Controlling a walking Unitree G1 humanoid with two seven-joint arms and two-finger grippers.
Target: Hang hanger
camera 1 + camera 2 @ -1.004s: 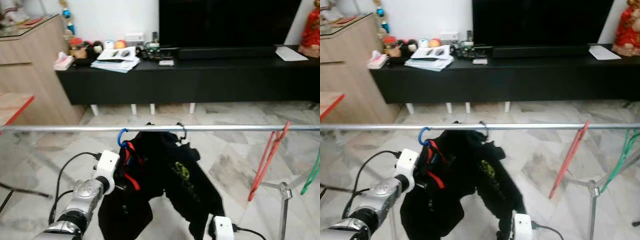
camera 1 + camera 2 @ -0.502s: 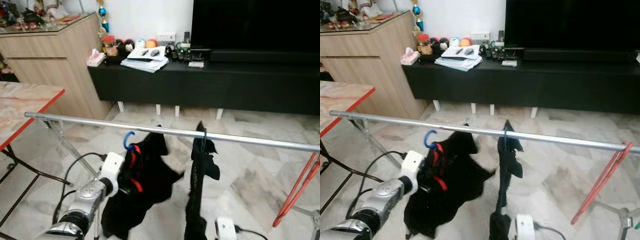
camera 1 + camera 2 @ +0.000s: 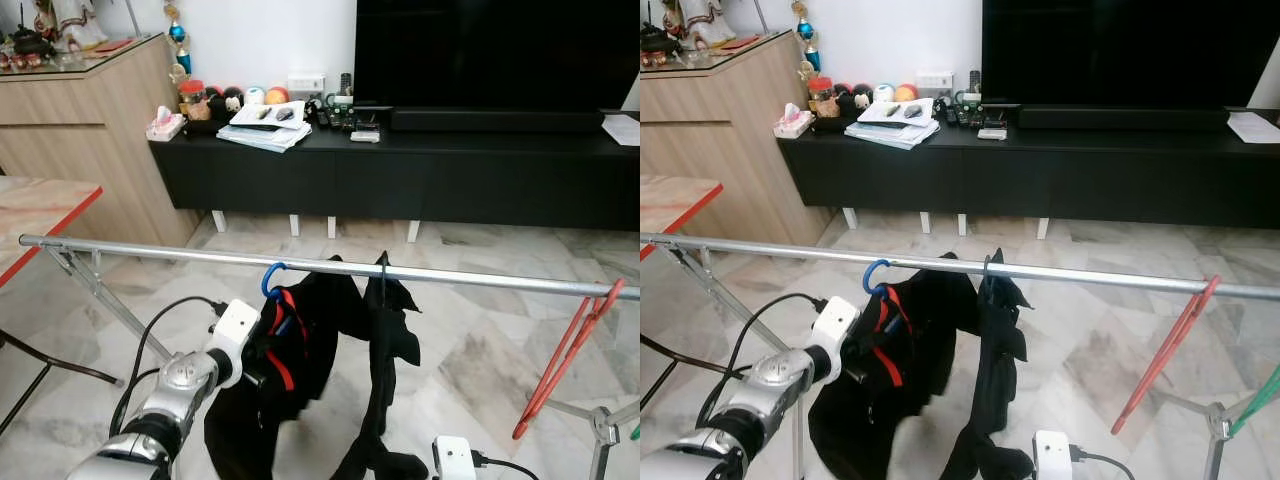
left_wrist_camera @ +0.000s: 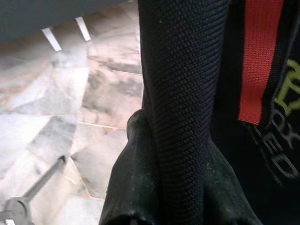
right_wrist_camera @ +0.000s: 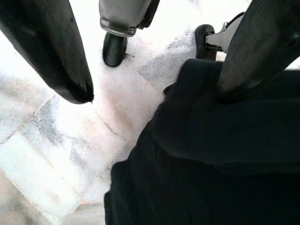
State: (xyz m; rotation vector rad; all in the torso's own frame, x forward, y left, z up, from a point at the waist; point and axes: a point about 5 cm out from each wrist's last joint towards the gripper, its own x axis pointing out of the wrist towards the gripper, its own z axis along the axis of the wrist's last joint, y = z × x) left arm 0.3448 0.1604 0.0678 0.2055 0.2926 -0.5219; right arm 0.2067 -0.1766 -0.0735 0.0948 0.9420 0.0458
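A metal rail (image 3: 470, 280) crosses in front of me at chest height. The hanger's blue hook (image 3: 269, 279) reaches the rail's height; I cannot tell if it rests on it. From it hangs a black garment with red straps (image 3: 275, 385). My left gripper (image 3: 262, 368) is shut on this hanger inside the cloth, and its fingers (image 4: 180, 117) press on black fabric beside a red strap (image 4: 258, 61). A second black garment (image 3: 385, 340) hangs edge-on from a dark hook just to the right. My right gripper (image 5: 154, 91) is open low down, one finger against black cloth.
A red hanger (image 3: 562, 350) and a green one (image 3: 1255, 400) hang at the rail's right end. The rack's slanted leg (image 3: 100, 290) and a red-edged table (image 3: 40, 205) stand at the left. A black TV console (image 3: 400, 165) and a wooden cabinet (image 3: 90, 120) stand behind.
The view has swung. The blue hook has come up from just under the rail to the rail's height, and its garment now hangs closer to the second garment.
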